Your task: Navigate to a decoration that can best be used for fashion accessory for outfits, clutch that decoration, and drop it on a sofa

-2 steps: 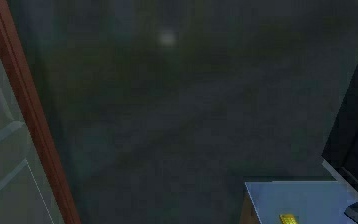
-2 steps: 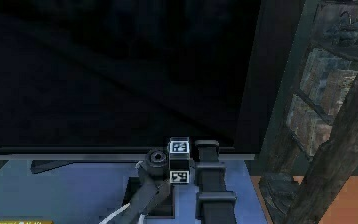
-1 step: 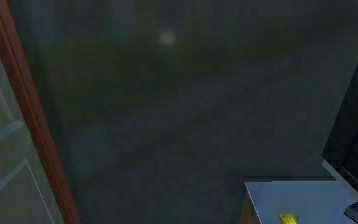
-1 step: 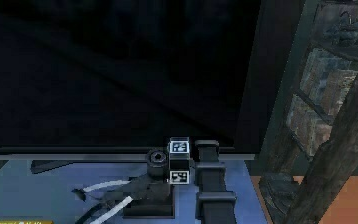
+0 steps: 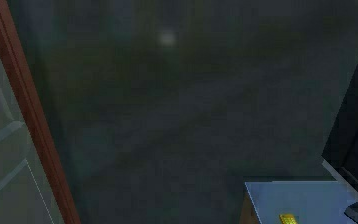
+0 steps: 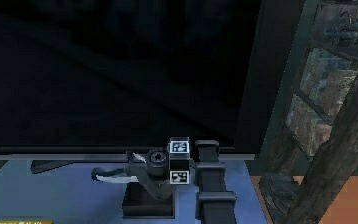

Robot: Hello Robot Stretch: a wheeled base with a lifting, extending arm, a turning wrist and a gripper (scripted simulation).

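Arm side view, claw: the claw [image 6: 130, 166] sticks out leftward from two white marker squares [image 6: 180, 162] at the tip of the dark square arm [image 6: 215, 198]. How its fingers stand cannot be told, nor whether it holds anything.
Pale shape: a small, flat, whitish shape [image 6: 111, 177] at the claw's far end is the claw's own finger.
Tabletop: a smooth blue-grey surface [image 6: 72, 195] under claw and arm. In the forward view its pale squared corner [image 5: 272, 192] juts in at lower right.
Yellow blob: a small bright blob [image 5: 287, 217] sits on that table, and shows again at the arm side view's bottom left [image 6: 27, 220].
Screen: a large, flat, glossy black screen [image 6: 117, 70] stands just behind the claw on a blocky black foot [image 6: 147, 203].
Shelf frame: rough, mottled brown uprights [image 6: 317, 120] stand just beside the table's right end, near the arm.
Door frame: a red-brown frame [image 5: 37, 120] edges a pale panelled door [image 5: 5, 155] at the forward view's left.
Open room: a bare dark grey stretch [image 5: 177, 110] lies between door frame and table.
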